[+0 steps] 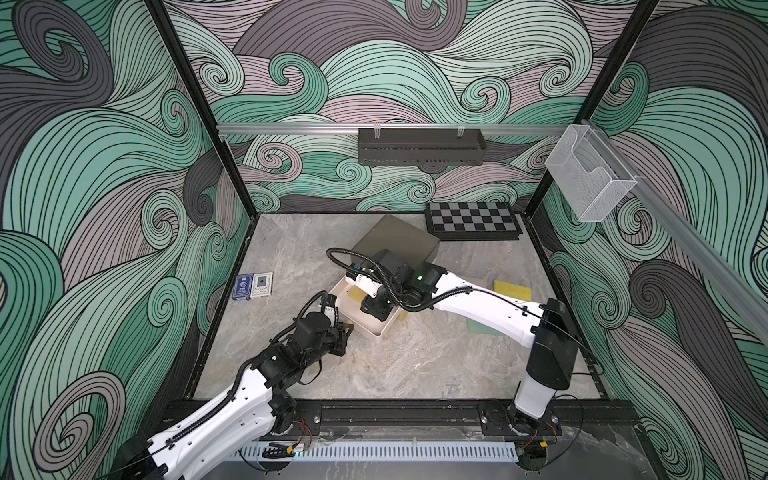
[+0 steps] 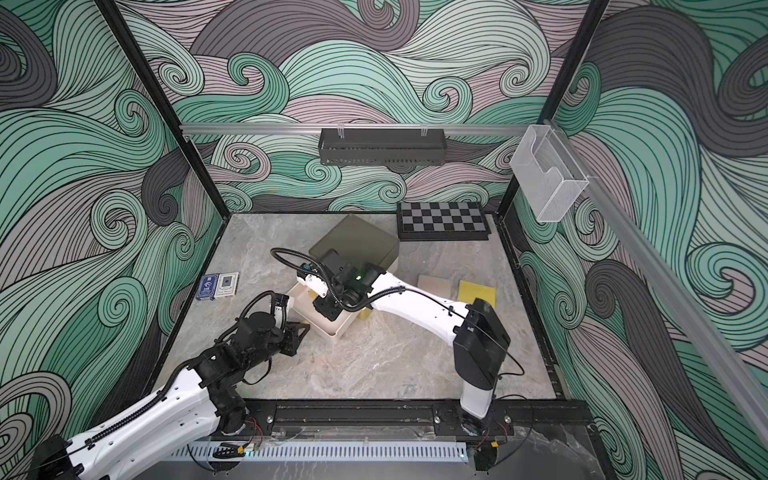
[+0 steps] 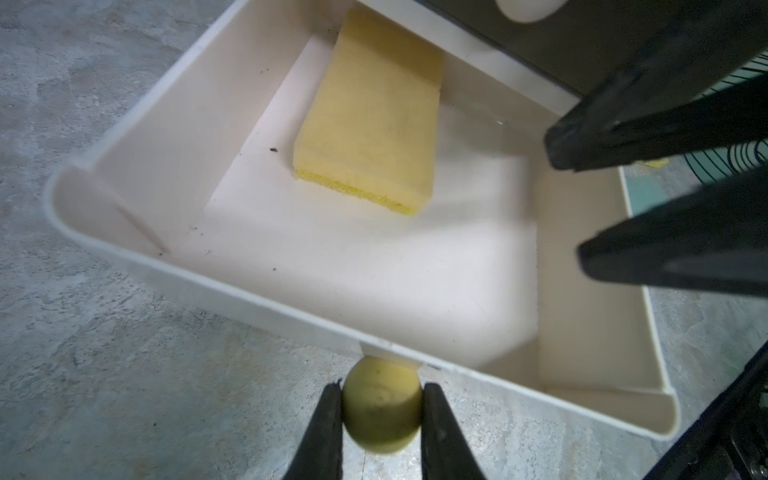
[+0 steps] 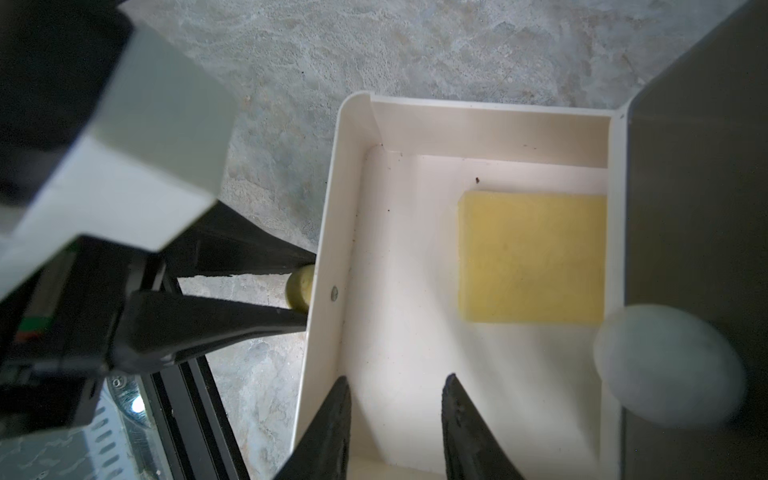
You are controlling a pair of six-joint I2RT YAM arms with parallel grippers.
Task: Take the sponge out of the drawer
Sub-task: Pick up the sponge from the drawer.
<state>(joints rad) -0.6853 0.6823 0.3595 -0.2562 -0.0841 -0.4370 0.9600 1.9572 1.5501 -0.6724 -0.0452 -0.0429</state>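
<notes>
A yellow sponge (image 3: 370, 120) (image 4: 532, 257) lies flat on the floor of the cream drawer (image 3: 208, 282) (image 4: 328, 249), at the end near the dark cabinet (image 1: 395, 241). The drawer is pulled out. My left gripper (image 3: 380, 390) is shut on the drawer's round yellow-green knob (image 3: 380, 409), outside the front wall; in the right wrist view the left gripper (image 4: 299, 291) clamps that knob too. My right gripper (image 4: 397, 380) hangs open over the drawer's inside, nothing between its fingers, a short way from the sponge. In both top views the right arm hides most of the drawer (image 1: 374, 330) (image 2: 328, 332).
A chessboard (image 1: 471, 220) lies at the back right. Two card boxes (image 1: 252, 286) sit at the left. A yellow pad (image 1: 512, 291) and a green one (image 1: 482, 328) lie right of the drawer. A black shelf (image 1: 419, 145) and a clear holder (image 1: 588, 178) hang on the walls.
</notes>
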